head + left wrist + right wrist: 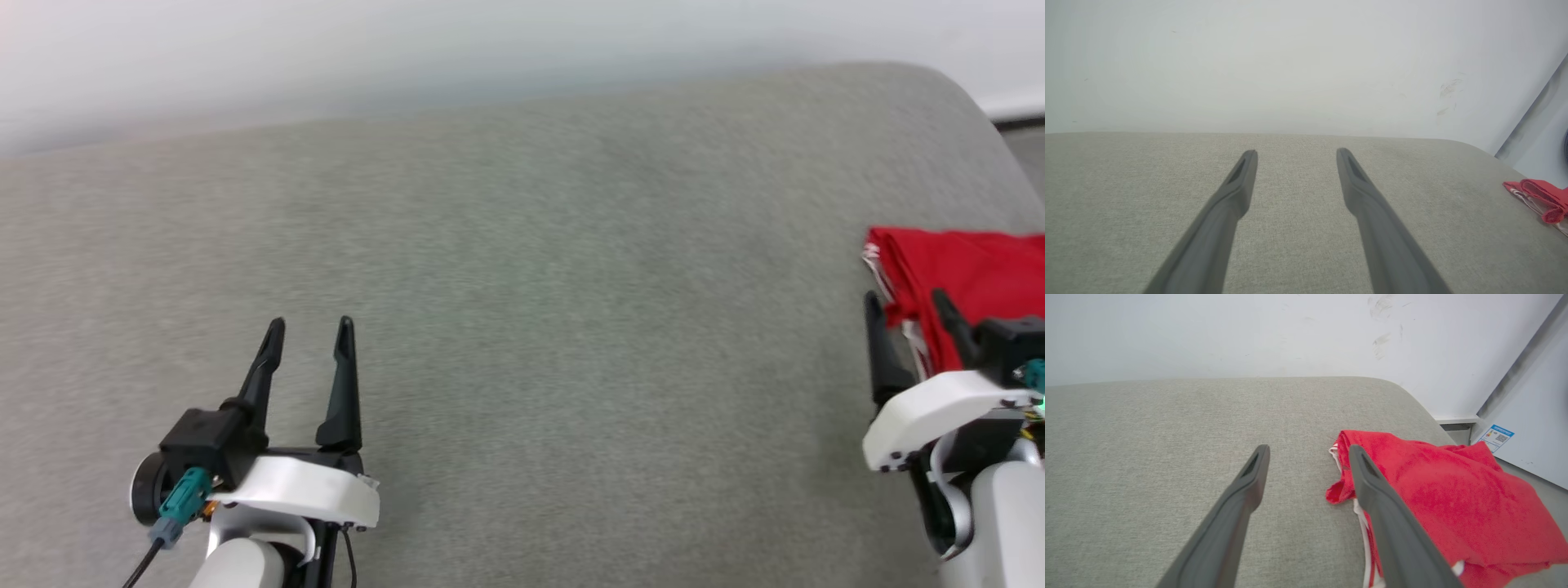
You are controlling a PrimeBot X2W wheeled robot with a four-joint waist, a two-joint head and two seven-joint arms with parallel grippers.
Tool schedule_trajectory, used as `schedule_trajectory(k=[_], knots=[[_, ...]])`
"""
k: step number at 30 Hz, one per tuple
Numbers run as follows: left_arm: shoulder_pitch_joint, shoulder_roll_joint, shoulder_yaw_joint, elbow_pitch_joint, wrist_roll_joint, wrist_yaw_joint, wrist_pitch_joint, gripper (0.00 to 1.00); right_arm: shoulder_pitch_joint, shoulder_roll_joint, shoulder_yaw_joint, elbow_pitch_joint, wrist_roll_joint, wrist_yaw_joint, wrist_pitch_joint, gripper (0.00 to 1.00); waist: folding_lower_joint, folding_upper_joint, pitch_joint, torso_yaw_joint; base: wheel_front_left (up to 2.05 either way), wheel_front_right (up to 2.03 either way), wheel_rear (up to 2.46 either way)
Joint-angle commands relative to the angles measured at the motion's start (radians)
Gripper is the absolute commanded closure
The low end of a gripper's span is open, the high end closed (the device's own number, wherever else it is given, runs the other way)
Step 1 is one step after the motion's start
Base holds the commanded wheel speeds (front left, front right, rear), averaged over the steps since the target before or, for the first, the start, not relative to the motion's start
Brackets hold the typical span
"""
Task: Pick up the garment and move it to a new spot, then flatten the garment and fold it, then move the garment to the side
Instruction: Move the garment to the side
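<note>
**Lying folded, the garment [971, 269] sits at the right end of the bench [522, 286]**

The right claw [904, 298] hangs at its near edge, fingers spread, gripping nothing. The left claw [311, 322], likewise spread and empty, is well apart.

Left gripper [311, 322] sat at the lower left of the head view, its two dark fingers [343, 384] parted and pointing up the view from a white wrist housing [302, 490]. Right gripper [904, 296] sat at the lower right edge, jaws likewise parted, above its pale forearm [1000, 523].
</note>
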Motion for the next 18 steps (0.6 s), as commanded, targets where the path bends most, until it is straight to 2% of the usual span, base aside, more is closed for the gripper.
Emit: schedule_trajectory(k=[1,8,18], knots=[[0.016,-0.003,0.01,0.004,-0.004,0.005,-0.008,0.0,0.024,0.007,0.013,-0.026,0.014,-0.001,0.005,0.0,0.0001,0.0,-0.045,0.059,0.0,0.0,0.0],[0.056,0.033,0.065,0.007,-0.016,0.015,-0.018,0.0,0.087,0.04,0.078,-0.155,0.068,-0.001,0.012,0.0,0.0001,0.0,-0.081,0.122,0.0,0.0,0.0],[0.122,0.073,0.067,0.001,-0.014,0.014,0.0,0.0,0.225,0.058,0.086,-0.317,0.056,-0.001,0.041,0.0,0.0001,0.0,-0.143,0.122,0.0,0.0,0.0]])
